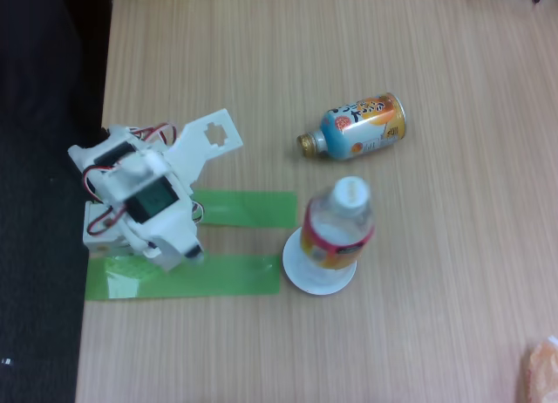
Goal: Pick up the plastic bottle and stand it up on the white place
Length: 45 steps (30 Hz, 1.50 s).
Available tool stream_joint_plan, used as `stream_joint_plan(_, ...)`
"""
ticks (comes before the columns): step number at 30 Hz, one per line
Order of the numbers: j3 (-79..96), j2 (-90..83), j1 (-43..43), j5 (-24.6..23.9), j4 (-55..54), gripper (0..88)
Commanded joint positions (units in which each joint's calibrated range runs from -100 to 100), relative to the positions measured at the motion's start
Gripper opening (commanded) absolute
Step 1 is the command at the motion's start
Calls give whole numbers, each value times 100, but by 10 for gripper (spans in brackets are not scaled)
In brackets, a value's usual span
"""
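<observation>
- Fixed view from above: the plastic bottle is standing upright on the white place, its base covering the upper right part of the disc while the lower left rim is showing bare.
- The bottle is showing a white screw cap, clear ribbed walls and a band label in pink, yellow and orange; whatever is printed on that label is blurring out and I cannot read it.
- Above it, well apart, a shorter blue-and-orange bottle is lying on its side on the wooden worktop, gold cap pointing left; dark characters are running along its label, too soft to read.
- My white arm is folding back at the left edge of the worktop, red and black wires looping around the motors, with my end effector pointing up and right, clear of both bottles and gripping nothing.
- One flat white bracket with a square cut-out is showing; I cannot tell whether the jaws are apart or together.
- Two green tape strips are lying just left of the disc, partly under my arm.
</observation>
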Motion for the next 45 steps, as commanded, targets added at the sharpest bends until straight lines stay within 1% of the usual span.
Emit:
stream_joint_plan(1,230,8,-4,-8,-1869,340)
stream_joint_plan(4,366,8,-285,-44,-2994,340)
stream_joint_plan(8,520,8,-1197,-44,-4118,340)
stream_joint_plan(11,538,8,-1700,-44,-4900,340)
stream_joint_plan(17,665,8,-2367,-44,-6093,340)
stream_joint_plan(21,1117,8,-2589,-39,-6848,336)
stream_joint_plan(23,1362,8,-2752,-39,-7303,297)
stream_joint_plan(28,1887,8,-3248,-39,-8367,147)
stream_joint_plan(36,2376,8,-3626,-44,-9303,15)
stream_joint_plan(40,2620,8,-3848,-44,-10093,11)
stream_joint_plan(45,2847,8,-3848,-8,-10118,11)
